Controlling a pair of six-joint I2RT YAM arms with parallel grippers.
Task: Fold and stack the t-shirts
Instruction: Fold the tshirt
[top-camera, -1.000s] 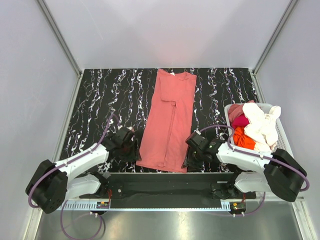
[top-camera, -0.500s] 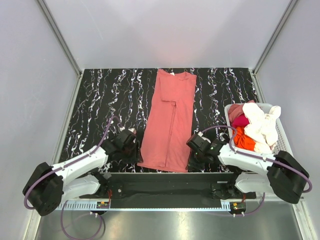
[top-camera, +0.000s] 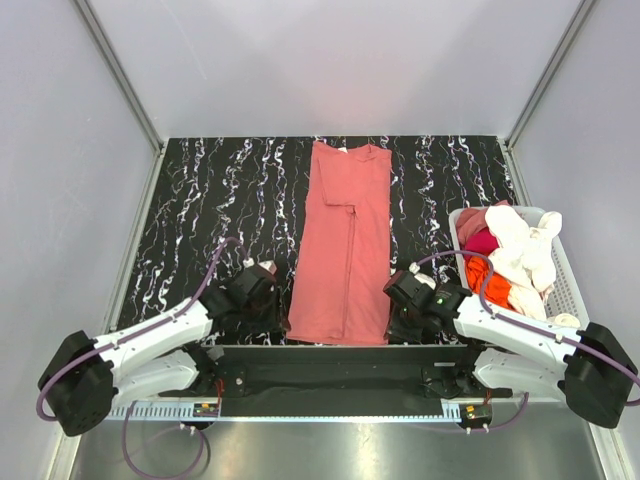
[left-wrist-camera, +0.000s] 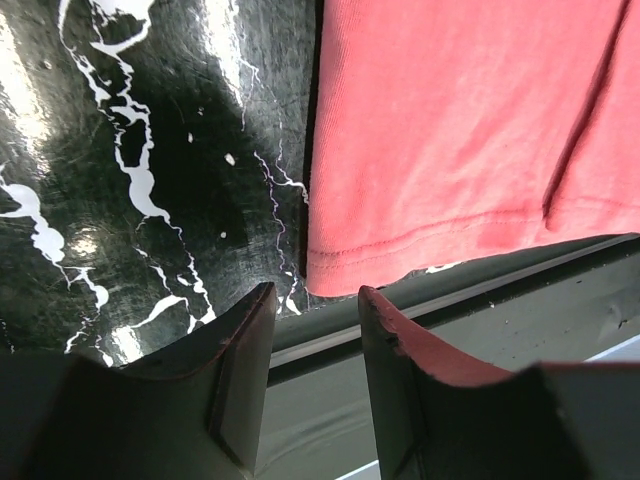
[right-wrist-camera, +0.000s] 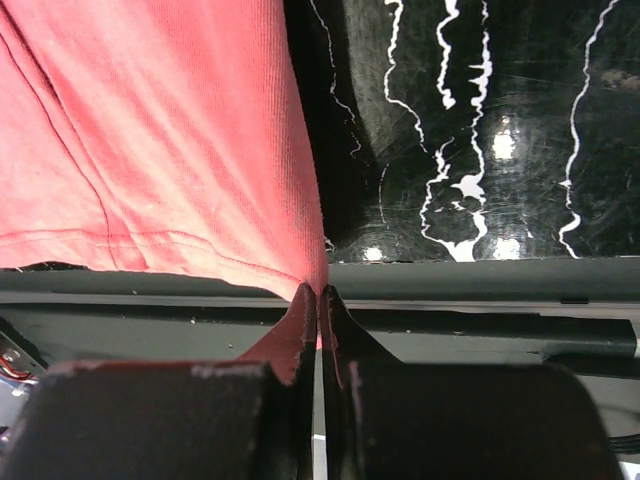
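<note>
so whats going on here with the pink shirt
Two robot arms are folding t-shirts. A salmon-pink t-shirt lies on the table, already folded lengthwise into a long strip. The right arm has its jaws shut on the near right corner; the left arm has its jaws open at the near left corner, not yet gripping. More shirts wait heaped in the white basket.

I can read no text, label, brand or number in any view (wrist cameras included).
</note>
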